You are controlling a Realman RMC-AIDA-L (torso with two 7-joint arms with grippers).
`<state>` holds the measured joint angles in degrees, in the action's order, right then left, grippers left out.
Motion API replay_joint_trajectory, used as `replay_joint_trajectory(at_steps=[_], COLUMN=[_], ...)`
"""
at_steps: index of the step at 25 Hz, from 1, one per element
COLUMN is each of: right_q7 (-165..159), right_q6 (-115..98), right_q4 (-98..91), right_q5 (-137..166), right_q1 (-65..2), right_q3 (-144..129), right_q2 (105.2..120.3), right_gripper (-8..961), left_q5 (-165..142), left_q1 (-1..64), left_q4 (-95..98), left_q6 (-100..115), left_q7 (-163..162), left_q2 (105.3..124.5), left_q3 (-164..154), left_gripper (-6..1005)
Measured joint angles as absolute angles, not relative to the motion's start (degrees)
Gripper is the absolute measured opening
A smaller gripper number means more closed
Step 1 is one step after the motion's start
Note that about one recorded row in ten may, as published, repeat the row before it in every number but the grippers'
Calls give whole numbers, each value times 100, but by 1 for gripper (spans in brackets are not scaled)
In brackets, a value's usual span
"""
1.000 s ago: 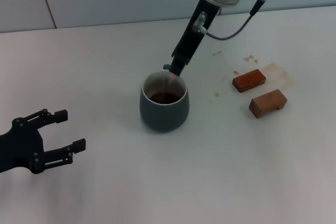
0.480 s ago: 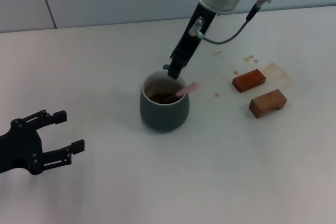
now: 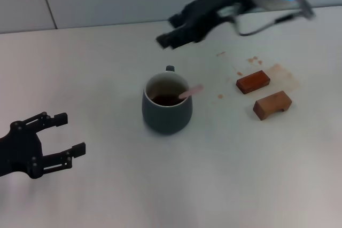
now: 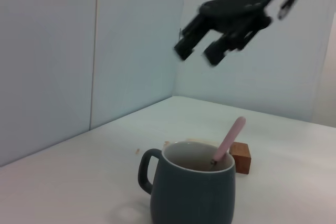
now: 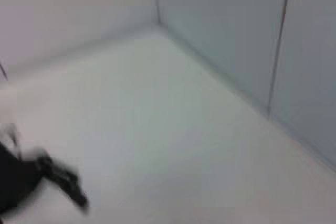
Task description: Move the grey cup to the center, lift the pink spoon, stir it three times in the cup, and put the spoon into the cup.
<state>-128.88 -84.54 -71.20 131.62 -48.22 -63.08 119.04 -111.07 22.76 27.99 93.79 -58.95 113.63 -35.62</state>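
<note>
The grey cup (image 3: 166, 109) stands upright near the middle of the table, its handle toward the far side; it also shows in the left wrist view (image 4: 191, 190). The pink spoon (image 3: 190, 91) rests in the cup, its pink handle leaning out over the right rim, and it shows in the left wrist view (image 4: 228, 140) too. My right gripper (image 3: 172, 31) is open and empty, raised above and behind the cup. My left gripper (image 3: 69, 133) is open and empty at the near left, well away from the cup.
Two brown wooden blocks (image 3: 253, 81) (image 3: 272, 104) lie to the right of the cup, among brown stains (image 3: 283, 73) on the white table (image 3: 160, 185). A wall runs along the table's far edge.
My right gripper has let go of the spoon, which now leans on the cup's right rim, and has lifted up and back, swinging level. The left arm has not moved.
</note>
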Motion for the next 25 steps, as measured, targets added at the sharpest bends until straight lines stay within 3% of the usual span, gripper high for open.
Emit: replay_joint_trajectory(at_steps=[1,2,3,7,9,12,13,14,16,18,21,23,25], right_q7=[-12090,-12090,-11175,-10061,-9685,-9499,-9316,-9316,-9004,-8748,-8727,-8693,-8657], right_q6=[-8250,-8250,-8104,-8108,-8250,-8832,-9140,-9140,-9201,-8971,-8869,-8827,-8807], right_q4=[-7316,-7316,-7250,-6720,-6250,-5185,-4396,-4396,-3837,-3651,-3636,-3632,-3649], right_q5=[12093,12093,10964,9889,9661,9775,9857,9857,10009,10539,10911,11262,11313], right_q1=[-4036,-4036,-3259,-2574,-2390,-2423,-2564,-2564,-2652,-2728,-2831,-2999,-3041], right_q3=[-6160,-6160,-5903,-5505,-5287,-5063,-4984,-4984,-4940,-4930,-4928,-4925,-4925], right_q2=[11878,11878,11876,11871,11782,11337,10975,10975,10716,10600,10609,10691,10729], right_gripper=[583,589,596,621,634,654,660,666,679,692,758,802,802], left_q5=[-11107,-11108,-11098,-11081,-11081,-11095,-11102,-11102,-11125,-11190,-11506,-11877,-11994], left_q1=[2277,2276,2285,2309,2335,2409,2477,2477,2565,2683,2994,3256,3340], left_q4=[2801,2805,2803,2799,2810,2817,2819,2819,2824,2826,2867,2962,2980], left_q6=[9390,9390,9393,9406,9415,9421,9427,9427,9431,9432,9432,9432,9436], left_q7=[-5900,-5909,-5922,-5940,-5980,-6104,-6176,-6176,-6246,-6362,-6727,-7126,-7261], left_q2=[11364,11363,11364,11364,11364,11329,11292,11292,11254,11207,11093,11029,11012], left_q3=[-3562,-3560,-3560,-3555,-3550,-3559,-3582,-3582,-3602,-3637,-3674,-3674,-3674], left_gripper=[847,847,847,847,847,847,847,847,847,847,847,847,847])
